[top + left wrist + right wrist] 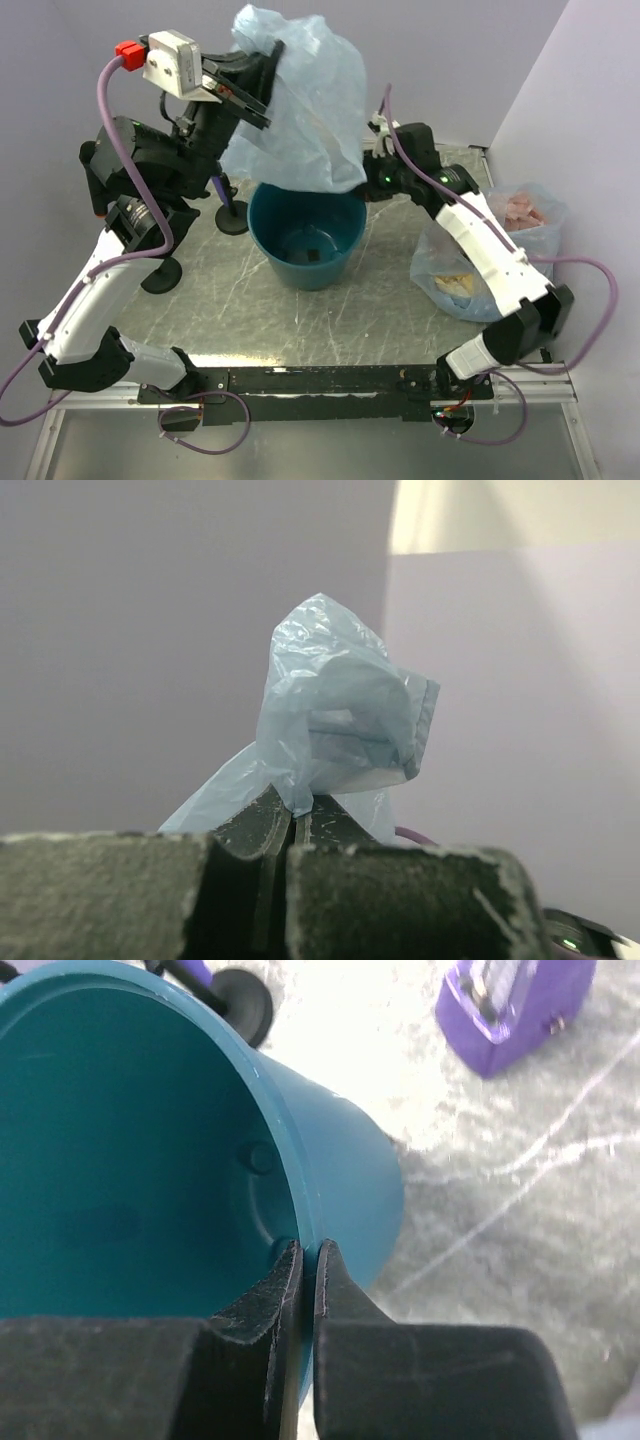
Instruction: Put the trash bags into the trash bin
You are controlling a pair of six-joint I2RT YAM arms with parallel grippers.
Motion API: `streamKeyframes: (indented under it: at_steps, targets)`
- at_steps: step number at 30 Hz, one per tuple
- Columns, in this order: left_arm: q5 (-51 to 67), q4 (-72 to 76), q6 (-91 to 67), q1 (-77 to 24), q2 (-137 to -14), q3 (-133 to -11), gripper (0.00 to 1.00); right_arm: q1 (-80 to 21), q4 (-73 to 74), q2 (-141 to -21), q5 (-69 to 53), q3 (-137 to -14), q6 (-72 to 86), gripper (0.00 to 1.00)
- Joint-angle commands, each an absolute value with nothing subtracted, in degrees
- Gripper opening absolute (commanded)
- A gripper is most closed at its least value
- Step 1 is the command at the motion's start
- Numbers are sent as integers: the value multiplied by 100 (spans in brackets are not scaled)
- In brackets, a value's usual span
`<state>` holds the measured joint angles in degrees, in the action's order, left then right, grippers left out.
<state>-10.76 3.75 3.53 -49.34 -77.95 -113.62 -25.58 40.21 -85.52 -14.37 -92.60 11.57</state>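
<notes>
The pale-blue trash bag (pixel 305 100) hangs in the air above the teal trash bin (pixel 300 262), its lower edge just over the bin's far rim. My left gripper (pixel 262 100) is shut on the bag's top left part and holds it high; the left wrist view shows the bag (pixel 335 720) pinched between the closed fingers (pixel 292 820). My right gripper (pixel 308 1252) is shut on the bin's rim (pixel 300 1190), one finger inside and one outside the wall. In the top view the right gripper (pixel 362 185) is partly hidden behind the bag.
A clear bag stuffed with yellow and pink items (pixel 490 250) lies at the right, under the right arm. A black round-based stand (pixel 232 215) is left of the bin, another (pixel 162 275) nearer. A purple device (pixel 515 1000) lies beyond the bin. Walls close in behind and to the right.
</notes>
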Motion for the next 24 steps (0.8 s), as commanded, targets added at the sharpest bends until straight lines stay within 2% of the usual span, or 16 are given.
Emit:
streamKeyframes:
  at_steps: [1, 6, 11, 14, 15, 20, 24]
  targets:
    - [-54, -157, -1280, -4931, -7831, -11320, 1, -2356, 3921, -7779, -1809, -8878, 1449, 0]
    - [790, -360, -2442, -4922, -8033, -11329, 1, -2101, 3692, -7383, -2197, -8316, 1617, 0]
    - [730, -650, -2716, -4913, -8077, -11136, 1, -1688, 3577, -7137, -2381, -7814, 1819, 0]
    - [589, -659, -2611, -4808, -7946, -10759, 1, -1521, 3568, -7014, -2496, -7726, 1767, 23]
    - [537, -685, -2628, -4738, -7867, -10601, 1, -1451, 3586, -6988, -2522, -7734, 1714, 28]
    - [456, -984, -2690, -4308, -7375, -9775, 1, -1038, 3832, -6838, -2847, -7778, 1486, 42]
    - [684, -1370, -2532, -4079, -7093, -9440, 1, -923, 3753, -6741, -2927, -7682, 1406, 49]
